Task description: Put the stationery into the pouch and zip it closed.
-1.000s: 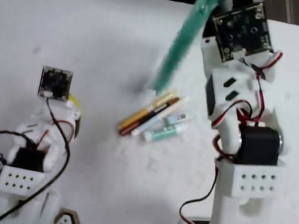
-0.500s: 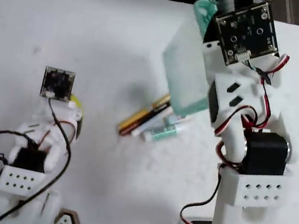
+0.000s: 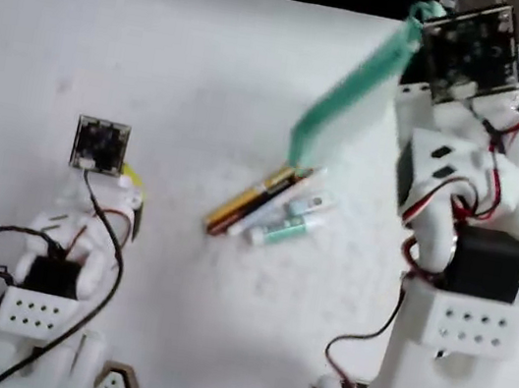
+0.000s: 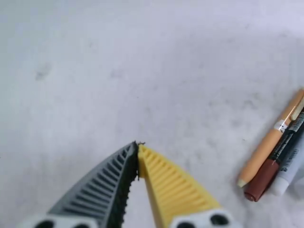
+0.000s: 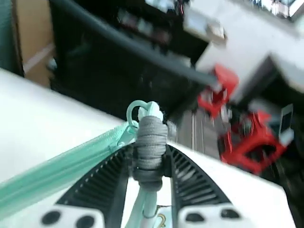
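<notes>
My right gripper is clamped on the grey cord pull at the zip end of the mint-green translucent zip pouch. The pouch hangs tilted above the white table, its lower corner just beyond the bundle of pens and markers. My left gripper sits low over the table, jaws together on nothing, near the bundle.

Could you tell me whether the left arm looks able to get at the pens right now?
Probably yes: only bare table lies between the left gripper and the pens, though its jaws are shut.
</notes>
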Robot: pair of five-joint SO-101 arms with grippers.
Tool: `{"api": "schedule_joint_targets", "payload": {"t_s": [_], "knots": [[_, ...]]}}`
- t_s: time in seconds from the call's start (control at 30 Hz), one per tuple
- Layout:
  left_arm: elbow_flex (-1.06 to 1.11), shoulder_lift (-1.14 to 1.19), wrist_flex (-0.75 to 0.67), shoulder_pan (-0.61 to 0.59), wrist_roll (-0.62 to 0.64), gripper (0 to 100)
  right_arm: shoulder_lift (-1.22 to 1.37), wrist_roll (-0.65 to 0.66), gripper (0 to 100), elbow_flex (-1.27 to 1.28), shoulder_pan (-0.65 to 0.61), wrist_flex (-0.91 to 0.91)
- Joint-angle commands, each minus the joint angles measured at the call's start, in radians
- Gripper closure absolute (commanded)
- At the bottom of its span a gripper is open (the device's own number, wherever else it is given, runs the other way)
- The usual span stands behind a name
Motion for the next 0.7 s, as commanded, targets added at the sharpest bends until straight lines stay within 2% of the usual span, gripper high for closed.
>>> {"api": "schedule_joint_targets", "payload": {"t_s": [0.0,0.23,0.5,0.67], "knots": [[-0.025,0.002,-0.026,0.013,0.003,97,0.035,0.017,98.1,-0.052,0.082,0.050],[-0.025,0.002,-0.026,0.015,0.003,97,0.051,0.175,98.1,-0.052,0.084,0.269],[-0.025,0.002,-0.026,0.015,0.003,97,0.050,0.437,98.1,-0.054,0.073,0.476],[-0.025,0.002,-0.025,0.015,0.003,97,0.042,0.618,98.1,-0.061,-0.016,0.593]]}}
